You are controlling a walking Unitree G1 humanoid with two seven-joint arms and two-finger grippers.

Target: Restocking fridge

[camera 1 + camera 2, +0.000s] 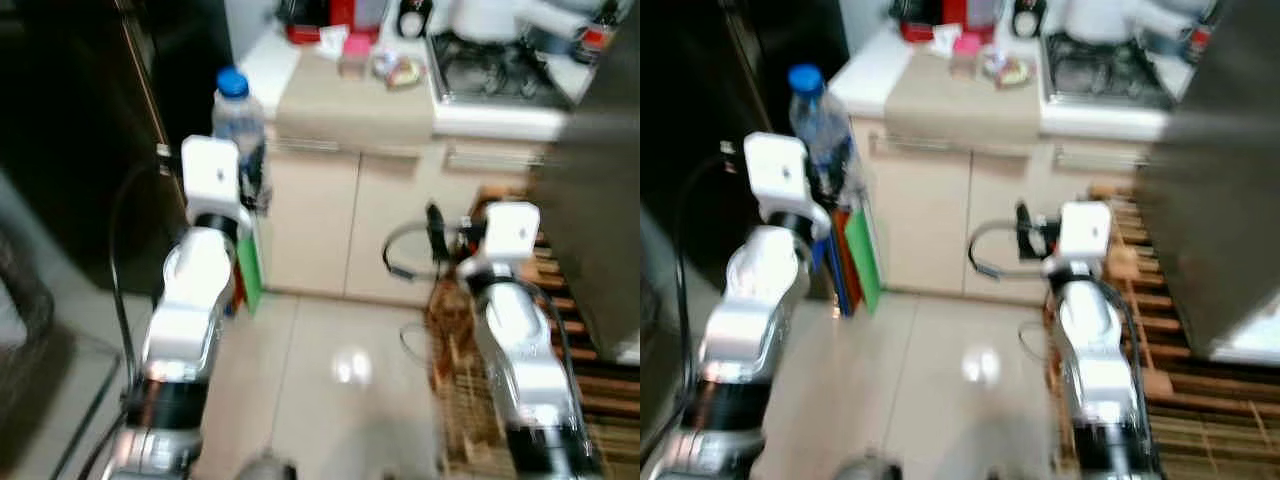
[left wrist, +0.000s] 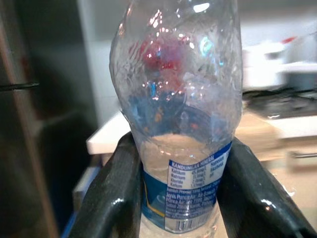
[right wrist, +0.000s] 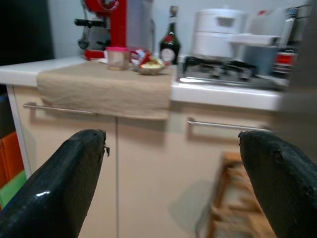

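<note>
Left eye view shows me my left gripper (image 1: 250, 185) carrying the clear plastic water bottle with a blue cap (image 1: 238, 118) upright, near the dark fridge door (image 1: 80, 120). Left wrist view has both fingers (image 2: 114, 198) clamped on its labelled waist, where I judge the thin wall stiffest, though slick and crushable. Right wrist view shows my right gripper (image 3: 173, 168) spread wide, holding nothing, facing the beige cabinet (image 3: 148, 163).

water bottle (image 2: 178, 109): clear crinkled plastic, glossy blue-white label, blue cap | left gripper (image 2: 176, 198) fingers (image 2: 111, 198): glossy black, smooth | cloth (image 3: 106, 91): matt beige fabric over white counter (image 3: 223, 94) | cabinet (image 3: 148, 163): smooth cream, metal bar handles | floor (image 1: 340, 370): glossy pale tile | mat (image 1: 1185, 400): slatted wood
</note>
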